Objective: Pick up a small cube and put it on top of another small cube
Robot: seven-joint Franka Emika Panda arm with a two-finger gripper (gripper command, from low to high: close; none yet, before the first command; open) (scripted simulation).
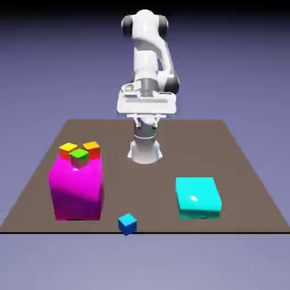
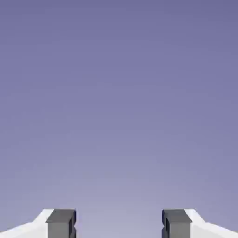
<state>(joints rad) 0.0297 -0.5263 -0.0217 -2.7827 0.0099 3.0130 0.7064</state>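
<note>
A small blue cube (image 1: 127, 224) with a lighter top sits near the table's front edge, between the two big blocks. Three other small cubes rest on top of the magenta block (image 1: 76, 190): one yellow-topped (image 1: 68, 149), one orange-topped (image 1: 91, 148), one green-topped (image 1: 79, 156). My gripper (image 1: 146, 120) hangs high above the table's far middle, well away from every cube. In the hand view my gripper (image 2: 119, 225) stands open, and only plain backdrop shows between its grey fingertips (image 2: 61, 223).
A low cyan block (image 1: 197, 197) lies on the exterior view's right. The robot's base (image 1: 145, 150) stands on the brown table (image 1: 238, 164) behind the blocks.
</note>
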